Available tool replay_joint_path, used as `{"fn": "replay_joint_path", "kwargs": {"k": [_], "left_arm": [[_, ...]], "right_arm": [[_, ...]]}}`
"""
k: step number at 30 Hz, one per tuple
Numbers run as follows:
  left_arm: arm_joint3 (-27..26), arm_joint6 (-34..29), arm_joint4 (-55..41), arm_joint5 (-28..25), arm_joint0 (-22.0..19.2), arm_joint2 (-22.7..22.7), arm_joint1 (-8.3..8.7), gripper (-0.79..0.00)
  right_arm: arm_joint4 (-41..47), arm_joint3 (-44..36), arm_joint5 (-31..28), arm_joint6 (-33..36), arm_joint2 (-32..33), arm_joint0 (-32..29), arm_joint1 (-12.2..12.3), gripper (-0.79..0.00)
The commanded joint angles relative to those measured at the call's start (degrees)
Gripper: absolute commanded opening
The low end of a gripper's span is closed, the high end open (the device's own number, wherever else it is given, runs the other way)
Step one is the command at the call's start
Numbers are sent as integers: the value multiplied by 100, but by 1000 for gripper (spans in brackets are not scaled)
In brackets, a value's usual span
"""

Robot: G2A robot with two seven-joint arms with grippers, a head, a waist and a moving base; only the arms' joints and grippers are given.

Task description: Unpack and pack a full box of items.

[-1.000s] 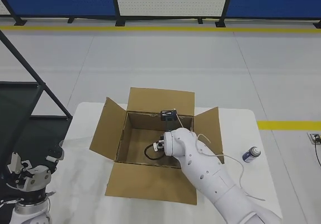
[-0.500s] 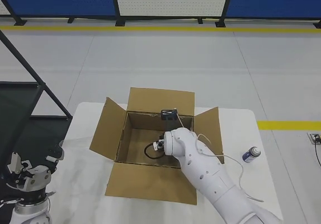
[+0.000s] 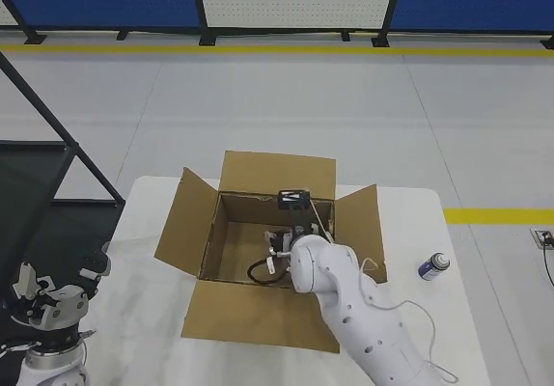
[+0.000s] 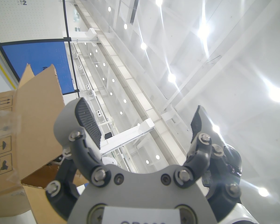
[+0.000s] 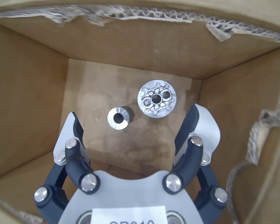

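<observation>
Right gripper in box, jaws wide open, empty; closing may nudge bushing into disc, missing grip.

the cardboard box has handling signs printed in square frames on its side: a pair of upward arrows, an umbrella, and below it what may be a cracked glass. dark lettering runs along a corner of the white pegboard panel. a white label on the left gripper and a second label on the right gripper bear dark characters, cut off and unreadable.
</observation>
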Motion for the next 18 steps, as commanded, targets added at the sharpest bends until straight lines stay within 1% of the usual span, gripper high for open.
{"fn": "replay_joint_path", "kwargs": {"k": [1,5,7,9,11,14,16,18], "left_arm": [[0,0,0,0,0,0,0,0],[0,0,0,0,0,0,0,0],[0,0,0,0,0,0,0,0],[0,0,0,0,0,0,0,0],[0,0,0,0,0,0,0,0],[0,0,0,0,0,0,0,0],[0,0,0,0,0,0,0,0],[0,0,0,0,0,0,0,0]], "right_arm": [[-272,-920,-281,34,125,-475,94,0],[-629,-2372,-718,3,414,-1306,242,0],[-680,-2939,-955,-106,557,-1640,295,0],[-793,-3670,-1231,-342,842,-2114,372,0],[-855,-4136,-1404,-576,1051,-2473,422,0],[-839,-4874,-1568,-1079,1628,-3114,501,0],[-755,-5147,-1583,-1307,1968,-3388,530,0],[-538,-5451,-1530,-1616,2464,-3734,557,0]]}}
